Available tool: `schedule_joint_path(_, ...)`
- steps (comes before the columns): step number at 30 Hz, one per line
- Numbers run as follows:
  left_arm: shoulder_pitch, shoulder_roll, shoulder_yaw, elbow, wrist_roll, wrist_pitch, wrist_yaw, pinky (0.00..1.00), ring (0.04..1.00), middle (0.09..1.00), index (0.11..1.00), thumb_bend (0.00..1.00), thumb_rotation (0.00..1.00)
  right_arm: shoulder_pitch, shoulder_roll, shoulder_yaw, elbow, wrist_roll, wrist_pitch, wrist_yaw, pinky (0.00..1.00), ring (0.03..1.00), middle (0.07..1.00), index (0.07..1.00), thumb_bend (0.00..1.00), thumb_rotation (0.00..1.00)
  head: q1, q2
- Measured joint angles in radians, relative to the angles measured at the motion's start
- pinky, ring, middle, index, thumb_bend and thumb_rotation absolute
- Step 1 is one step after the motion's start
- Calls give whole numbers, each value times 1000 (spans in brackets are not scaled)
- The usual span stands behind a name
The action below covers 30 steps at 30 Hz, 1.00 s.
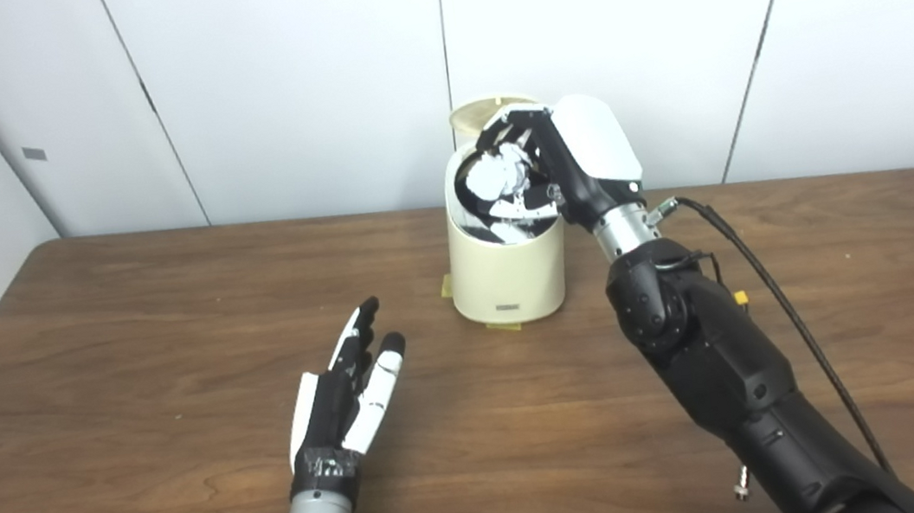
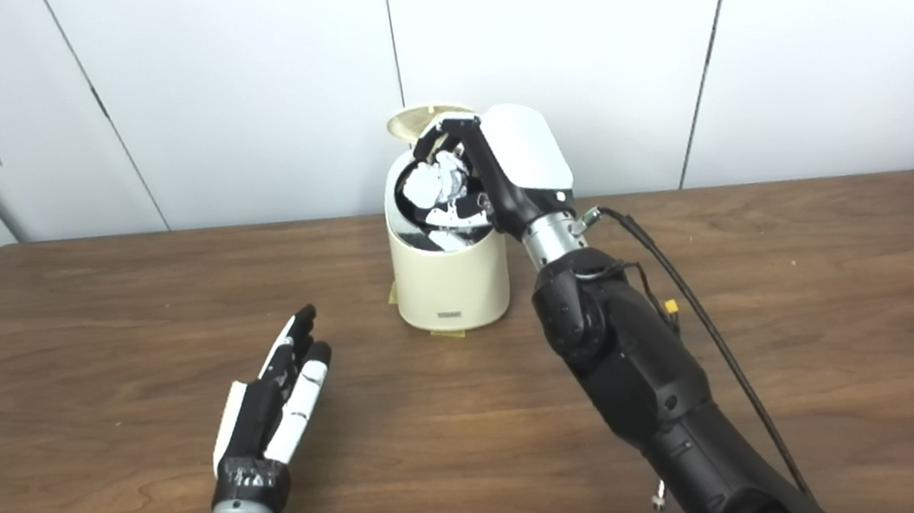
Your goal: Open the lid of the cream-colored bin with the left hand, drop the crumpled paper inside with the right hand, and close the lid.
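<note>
1. Resting low over the table (image 1: 85, 354), the left hand (image 1: 344, 401) is lying empty, fingers stretched out and slightly apart.
2. Standing mid-table, the cream bin (image 1: 507, 272) is showing its lid (image 1: 483, 111) tipped up.
3. Reaching over the bin's mouth, the right hand (image 1: 537, 164) is curling around the crumpled paper (image 1: 499, 173).

Two head cameras, side by side, looking forward and down from above both hands. Moderately close. Both share table (image 1: 128, 349), left hand (image 1: 344, 401), right hand (image 2: 499, 168) over bin (image 2: 452, 283), wall behind; right view shifted slightly.
</note>
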Motion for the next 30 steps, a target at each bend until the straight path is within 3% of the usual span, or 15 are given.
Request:
schedule_joint_path(2, 0, 0, 0, 0, -1, 0, 0, 1000, 1000, 1000, 1000, 577, 743, 0, -2, 6, -16, -2, 23, 28, 358, 406, 522, 549, 507, 0, -9, 2)
schedule_joint_path(4, 0, 1, 1, 0, -4, 0, -1, 1000, 1000, 1000, 1000, 578, 739, 0, -7, 8, -31, -6, 42, 52, 384, 451, 618, 506, 509, 0, -11, 2)
schedule_joint_path(5, 0, 1, 1, 0, -4, -1, -2, 1000, 1000, 1000, 1000, 580, 744, 2, -10, 12, -40, -8, 49, 60, 407, 504, 647, 585, 691, 14, -14, 2)
schedule_joint_path(6, 0, 2, 0, 0, -3, -2, -3, 1000, 1000, 1000, 1000, 579, 747, 2, -14, 17, -43, -11, 52, 65, 441, 551, 672, 630, 787, 35, -14, 2)
schedule_joint_path(9, 0, 5, 1, 0, -5, -4, -5, 1000, 1000, 1000, 1000, 572, 749, 3, -25, 33, -52, -28, 56, 80, 515, 660, 748, 688, 887, 97, -17, 2)
schedule_joint_path(12, 0, 5, 4, 0, -7, -4, -6, 1000, 1000, 1000, 999, 575, 750, 3, -31, 43, -56, -38, 56, 95, 587, 732, 814, 719, 907, 140, -21, 2)
schedule_joint_path(16, 1, 7, 7, -8, -7, -4, -9, 1000, 1000, 1000, 1000, 583, 749, 3, -31, 43, -58, -37, 57, 105, 666, 776, 826, 736, 903, 167, -23, 3)
schedule_joint_path(18, 1, 9, 9, -23, -8, -4, -9, 1000, 1000, 1000, 1000, 576, 750, 3, -31, 42, -64, -34, 60, 117, 584, 741, 830, 731, 892, 174, -25, 3)
schedule_joint_path(22, 1, 14, 12, -29, -7, -5, -10, 1000, 1000, 1000, 1000, 575, 751, 3, -31, 40, -68, -26, 66, 129, 540, 728, 838, 722, 889, 182, -25, 2)
schedule_joint_path(27, 1, 22, 13, -29, 2, -4, -11, 1000, 1000, 1000, 989, 585, 764, 3, -31, 40, -68, -25, 66, 128, 546, 745, 839, 714, 897, 188, -29, -2)
schedule_joint_path(30, 1, 24, 13, -29, 8, -3, -10, 1000, 1000, 1000, 990, 581, 772, 3, -30, 40, -67, -25, 68, 129, 606, 768, 828, 713, 895, 196, -31, -2)
